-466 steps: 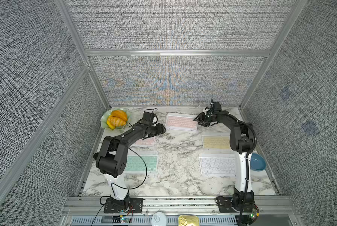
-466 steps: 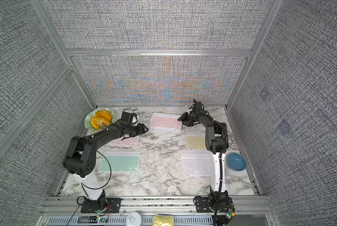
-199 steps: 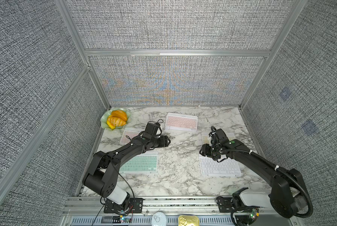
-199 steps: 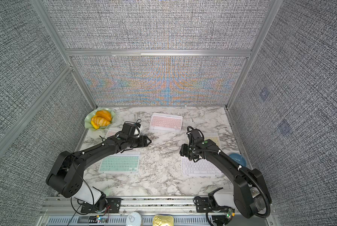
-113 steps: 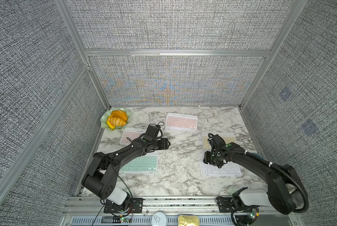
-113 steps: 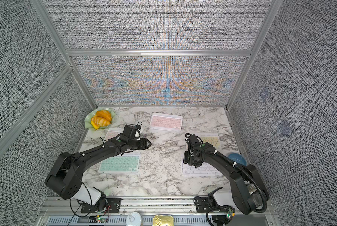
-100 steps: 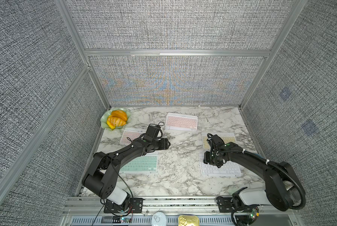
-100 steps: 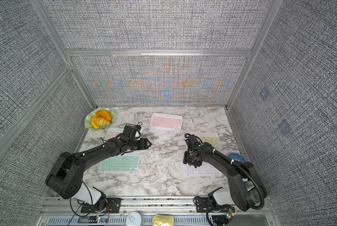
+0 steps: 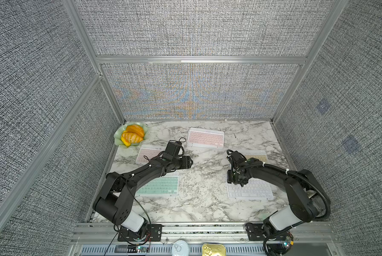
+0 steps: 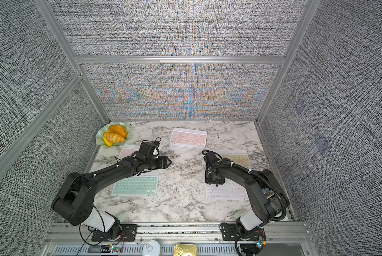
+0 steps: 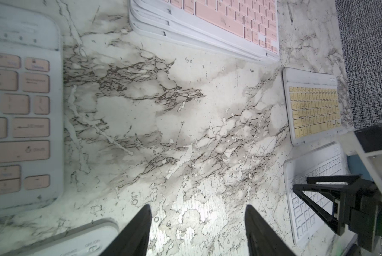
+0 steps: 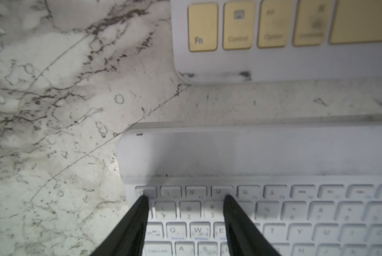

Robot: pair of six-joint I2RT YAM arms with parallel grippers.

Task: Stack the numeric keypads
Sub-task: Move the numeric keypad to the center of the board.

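Change: about two seconds back the right gripper (image 9: 235, 180) was out at the pink stack (image 9: 205, 137). It has since swung in over the white keypad (image 9: 250, 191) and has shifted a little to the left in the last half second. The left gripper (image 9: 190, 163) has drifted toward the front.

Fingers: the right fingers (image 12: 137, 221) are spread, tips at the upper key rows of the white keypad's corner, gripping nothing; contact unclear. The left fingers (image 11: 141, 230) are spread with bare marble between them, nothing held.

The yellow keypad (image 12: 274, 33) lies just beyond the right fingertips, with a marble strip between it and the white one. The pink stack lies beyond the left fingertips, the single pink keypad (image 9: 146, 153) beside them, and the mint keypad (image 9: 161, 187) behind them.

Surface: marble table (image 9: 203, 177), grey woven walls (image 9: 192, 93) on a metal frame, green plate (image 9: 118, 135) of orange fruit (image 9: 132, 134) in the far corner.

Hidden: the left arm covers parts of the single pink and mint keypads. The stack's layers cannot be counted surely. Two tins (image 9: 214, 250) are cut off at the front edge.
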